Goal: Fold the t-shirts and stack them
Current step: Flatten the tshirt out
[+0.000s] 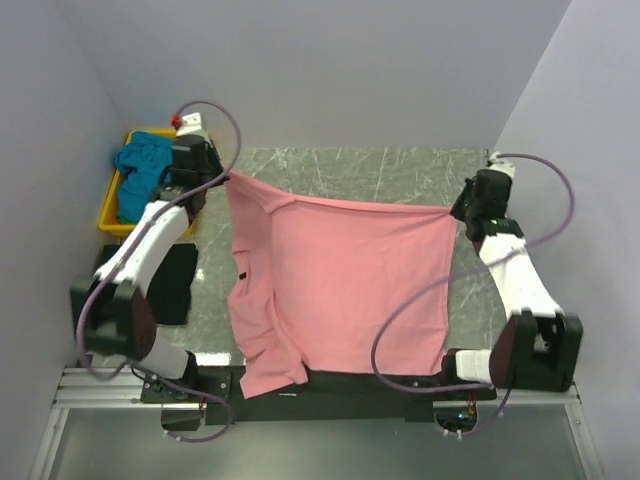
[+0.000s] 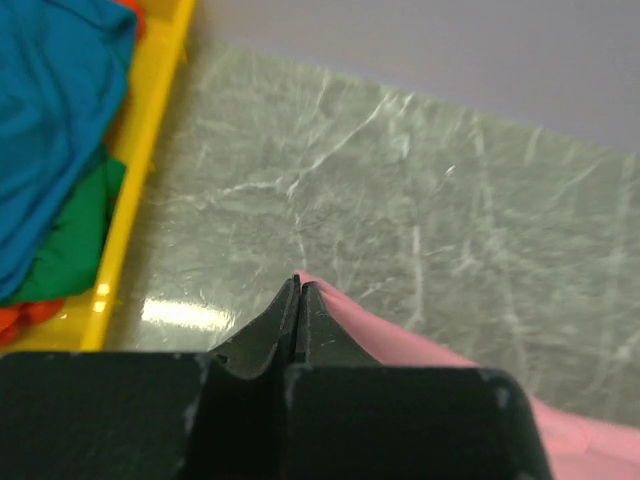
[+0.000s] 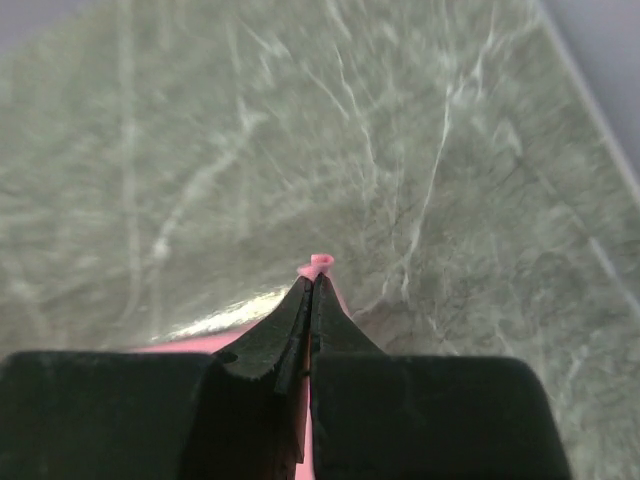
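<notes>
The salmon pink t-shirt (image 1: 340,285) is stretched above the table, its far edge taut between the two grippers, its near end hanging over the table's front edge. My left gripper (image 1: 226,177) is shut on the shirt's far left corner; the pink cloth (image 2: 400,340) shows beside the closed fingers (image 2: 300,290). My right gripper (image 1: 455,208) is shut on the far right corner, and a pink tip (image 3: 318,265) pokes out past its fingertips. A teal blue t-shirt (image 1: 143,170) lies in the yellow tray, over green (image 2: 75,235) and orange-red (image 2: 25,318) ones.
The yellow plastic tray (image 1: 108,215) stands at the far left of the marbled grey-green table (image 1: 400,175). A black item (image 1: 172,280) lies on the table beside the left arm. Walls close in on the left, back and right.
</notes>
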Motion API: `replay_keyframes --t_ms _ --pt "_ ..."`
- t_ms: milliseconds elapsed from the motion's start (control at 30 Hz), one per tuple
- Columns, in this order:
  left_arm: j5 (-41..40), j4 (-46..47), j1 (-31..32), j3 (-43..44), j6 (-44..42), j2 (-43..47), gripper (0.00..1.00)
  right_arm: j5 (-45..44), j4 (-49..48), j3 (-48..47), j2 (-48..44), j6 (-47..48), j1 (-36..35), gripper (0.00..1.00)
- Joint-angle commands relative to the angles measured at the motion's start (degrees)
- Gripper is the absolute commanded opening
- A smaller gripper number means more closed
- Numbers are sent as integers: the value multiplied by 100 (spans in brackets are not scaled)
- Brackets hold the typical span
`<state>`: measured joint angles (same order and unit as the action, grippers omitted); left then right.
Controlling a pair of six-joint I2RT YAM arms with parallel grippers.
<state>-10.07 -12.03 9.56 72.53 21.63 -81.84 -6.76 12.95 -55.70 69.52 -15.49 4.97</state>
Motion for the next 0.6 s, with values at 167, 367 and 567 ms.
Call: replay_keyframes --t_ms 167,367,567 --pt "426 1616 -42 1032 -510 -2422 1 -202 -1146 -1073 2653 537 39 0" --pt "672 1291 -42 2080 -362 -3557 1 -185 -856 -2093 3858 617 48 0" --pt "778 809 -42 2537 -2 -3857 1 -185 -566 -2674 4368 635 109 0"
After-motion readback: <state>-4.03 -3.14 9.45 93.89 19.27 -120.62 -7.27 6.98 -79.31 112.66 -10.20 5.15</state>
